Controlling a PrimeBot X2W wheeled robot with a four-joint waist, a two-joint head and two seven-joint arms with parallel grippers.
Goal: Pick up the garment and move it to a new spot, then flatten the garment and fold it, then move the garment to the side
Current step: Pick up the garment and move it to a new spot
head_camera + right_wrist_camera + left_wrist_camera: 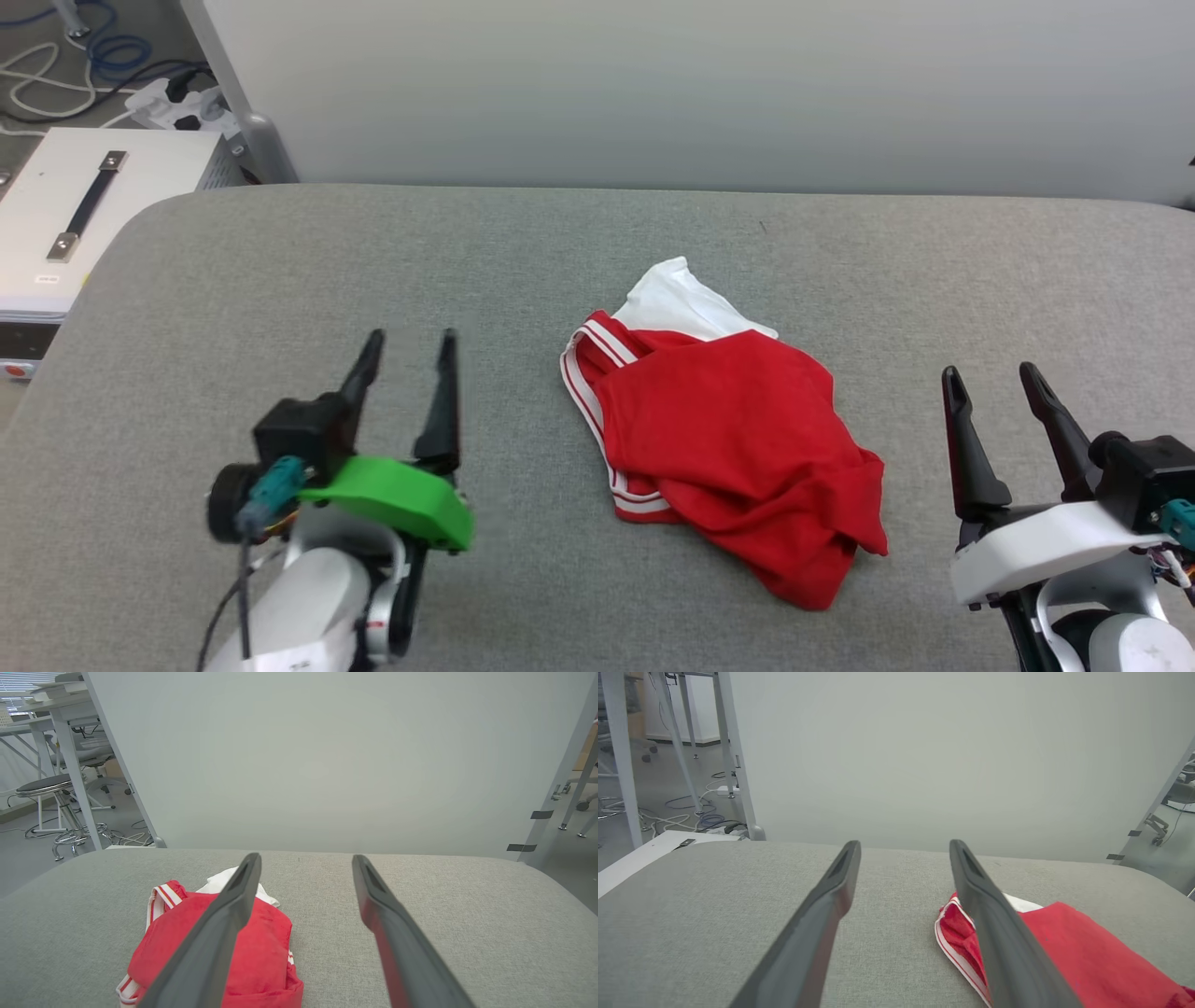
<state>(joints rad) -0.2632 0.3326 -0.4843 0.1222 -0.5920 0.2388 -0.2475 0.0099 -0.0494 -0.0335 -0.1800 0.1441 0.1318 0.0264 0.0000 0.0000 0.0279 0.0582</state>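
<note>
Garment (pixel 738 439) lies bunched on the grey table (pixel 280 271) between left gripper (pixel 412 336) and right gripper (pixel 989 371), fingers spread

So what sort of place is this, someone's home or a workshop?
Probably a lab or workshop, not a home: loose cables and a power strip on the floor, a white equipment case, and a stool by desks.

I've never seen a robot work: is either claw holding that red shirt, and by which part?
Nothing is held. The left gripper and right gripper stand open, clear of the garment, which lies crumpled on the grey surface between them.
</note>
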